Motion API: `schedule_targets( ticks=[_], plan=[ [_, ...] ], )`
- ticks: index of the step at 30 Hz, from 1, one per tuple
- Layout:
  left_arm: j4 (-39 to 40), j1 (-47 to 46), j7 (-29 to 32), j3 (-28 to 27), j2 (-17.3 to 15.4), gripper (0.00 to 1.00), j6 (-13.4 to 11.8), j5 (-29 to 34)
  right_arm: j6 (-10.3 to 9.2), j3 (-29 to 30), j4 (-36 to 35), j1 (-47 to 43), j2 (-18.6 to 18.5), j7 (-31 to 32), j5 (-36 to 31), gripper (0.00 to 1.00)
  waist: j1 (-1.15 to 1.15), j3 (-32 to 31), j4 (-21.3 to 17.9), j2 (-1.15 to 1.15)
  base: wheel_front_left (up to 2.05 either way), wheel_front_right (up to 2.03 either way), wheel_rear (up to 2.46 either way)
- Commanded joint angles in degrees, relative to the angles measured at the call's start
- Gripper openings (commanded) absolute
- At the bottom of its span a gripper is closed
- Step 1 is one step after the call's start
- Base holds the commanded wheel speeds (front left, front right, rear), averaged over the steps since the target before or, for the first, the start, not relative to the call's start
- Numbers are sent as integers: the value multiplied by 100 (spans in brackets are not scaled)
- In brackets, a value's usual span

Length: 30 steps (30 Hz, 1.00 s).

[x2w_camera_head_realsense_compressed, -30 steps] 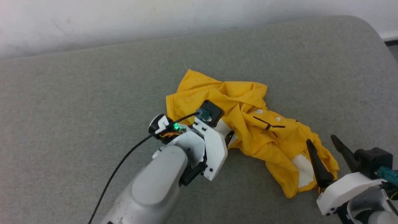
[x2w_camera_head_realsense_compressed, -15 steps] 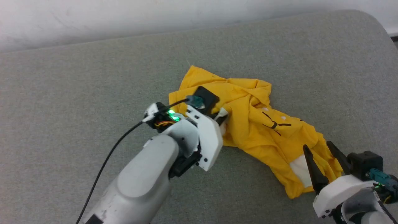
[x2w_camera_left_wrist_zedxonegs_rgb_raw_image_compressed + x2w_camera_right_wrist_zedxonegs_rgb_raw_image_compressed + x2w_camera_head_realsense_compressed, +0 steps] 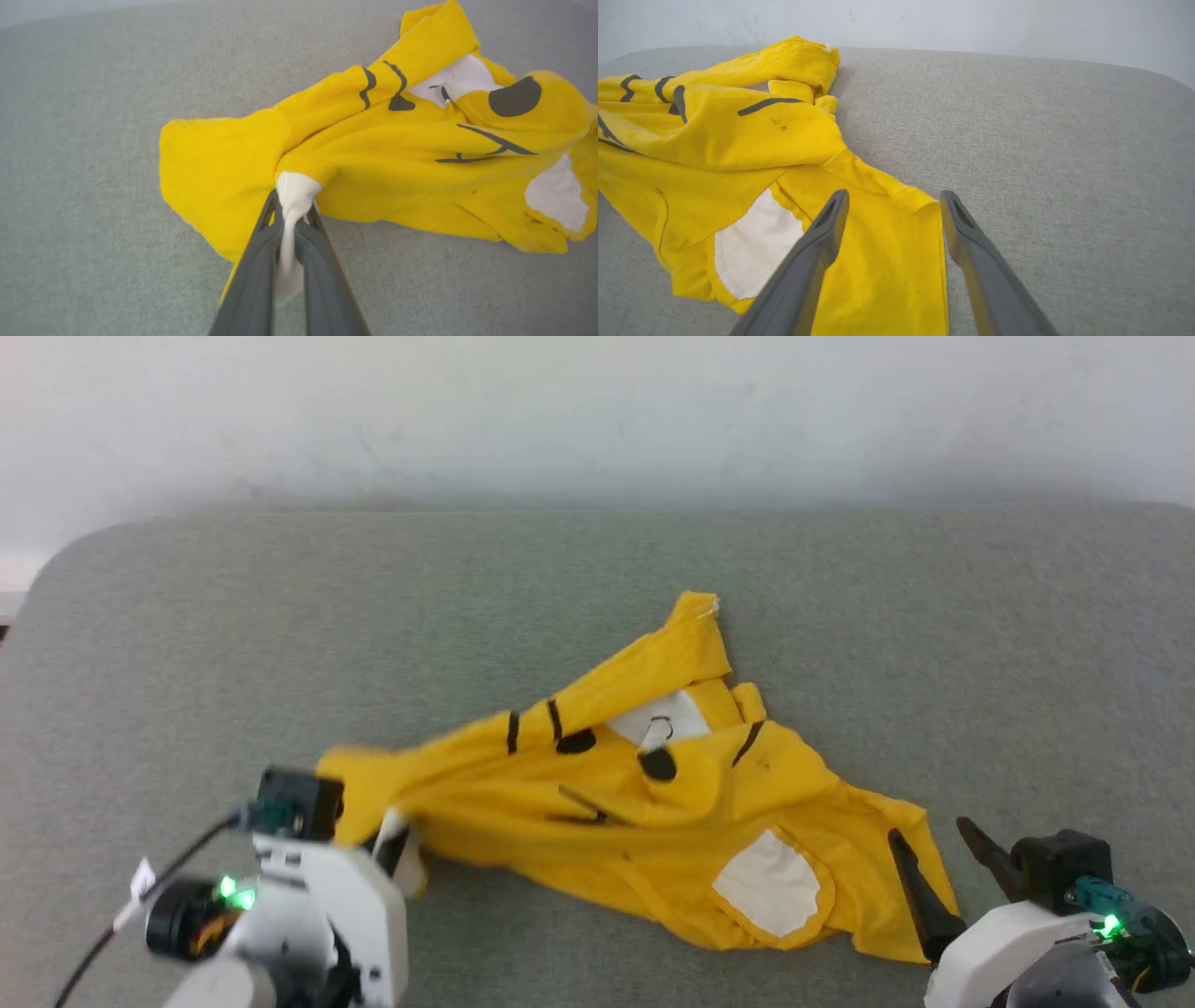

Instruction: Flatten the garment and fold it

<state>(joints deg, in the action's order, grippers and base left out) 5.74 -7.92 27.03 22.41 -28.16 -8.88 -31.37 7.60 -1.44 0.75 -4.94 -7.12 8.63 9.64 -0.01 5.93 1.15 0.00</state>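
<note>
Early days: left claw (image 3: pixel 290 212) is clenching a white patch (image 3: pixel 295 189) of the crumpled bright yellow tiger-print T-shirt (image 3: pixel 523 793) at lower left, right claw (image 3: pixel 893 196) is hovering released at lower right, flattening and folding both pending.

Now left hand (image 3: pixel 292 212) clamps garment (image 3: pixel 420 140), seemingly stretched.

I can't read any writing from here. The shirt (image 3: pixel 523 793) carries only cartoon stripes and patches, and the white tag (image 3: pixel 140 878) is too small to make out.
</note>
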Motion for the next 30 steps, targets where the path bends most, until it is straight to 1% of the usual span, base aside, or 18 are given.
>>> schedule_targets(
  ticks=[1, 3, 5, 6, 7, 9, 11, 14, 15, 16, 17, 18, 20, 22, 26, 30],
  plan=[
    [73, 299, 33, -31, -50, 0, -98, -60, -11, -16, 2, -53, 24, 35, 31, 100, 1, -282, 378, 0, 0, 0, 0],
    [37, 649, 27, -14, -34, 0, -125, -186, -11, -44, 43, -86, 24, 116, 43, 100, 1, -280, 446, 0, 0, 0, 0],
    [-108, 833, -80, 14, 76, 0, -84, -316, -11, -73, 91, -109, 19, 171, 58, 100, 1, -276, 504, 0, 0, 0, 0],
    [-211, 862, -198, 10, 128, 9, -79, -320, -11, -90, 111, -112, 14, 189, 63, 100, 1, -276, 527, 0, 0, 0, 0],
    [-325, 864, -333, 13, 174, 100, -73, -292, -11, -108, 124, -115, 1, 202, 68, 100, 1, -277, 556, 0, 0, 0, 0],
    [-515, 807, -671, 19, 268, 100, -42, -195, -11, -130, 113, -100, -30, 212, 78, 100, 1, -283, 615, 0, 0, 0, 0],
    [-616, 707, -1179, -69, 432, 100, -36, -140, -11, -122, 46, -61, -75, 214, 106, 100, 1, -289, 687, 0, 0, 0, 0],
    [-637, 531, -2142, -185, 615, 100, 43, 52, -11, -162, -136, 65, -187, 290, 195, 100, 1, -286, 809, 0, 0, 0, 0],
    [-635, 480, -2464, -170, 644, 100, 121, 146, -11, -185, -208, 130, -226, 351, 244, 100, 1, -274, 850, 0, 0, 0, 0],
    [-635, 427, -2790, -135, 666, 100, 210, 258, -11, -206, -268, 203, -270, 433, 303, 100, 1, -266, 904, 0, 0, 0, 0],
    [-664, 397, -3101, -130, 708, 100, 249, 343, -11, -222, -295, 277, -297, 560, 382, 100, 1, -263, 947, 0, 0, 0, 0],
    [-712, 376, -3373, -115, 747, 100, 272, 429, -11, -185, -258, 334, -288, 781, 476, 100, 1, -258, 990, 0, 0, 0, 0],
    [-814, 330, -3840, -47, 814, 100, 319, 626, -11, -398, -211, 514, -470, 1242, 522, 100, 1, -231, 1078, 0, 0, 0, 0],
    [-891, 290, -4070, -42, 950, 100, 318, 744, -11, -519, -109, 759, -575, 1559, 637, 100, 1, -191, 1163, 0, 0, 0, 0],
    [-852, 207, -4194, -116, 1225, 100, 285, 1051, -11, -1014, 323, 1241, -913, 2240, 848, 100, 1, -61, 1330, 0, 0, 0, 0],
    [-767, 264, -4200, -220, 1478, 100, 418, 1317, -11, -1412, 908, 1614, -1106, 2482, 1047, 100, 1, 22, 1468, 0, 0, 0, 0]
  ],
)
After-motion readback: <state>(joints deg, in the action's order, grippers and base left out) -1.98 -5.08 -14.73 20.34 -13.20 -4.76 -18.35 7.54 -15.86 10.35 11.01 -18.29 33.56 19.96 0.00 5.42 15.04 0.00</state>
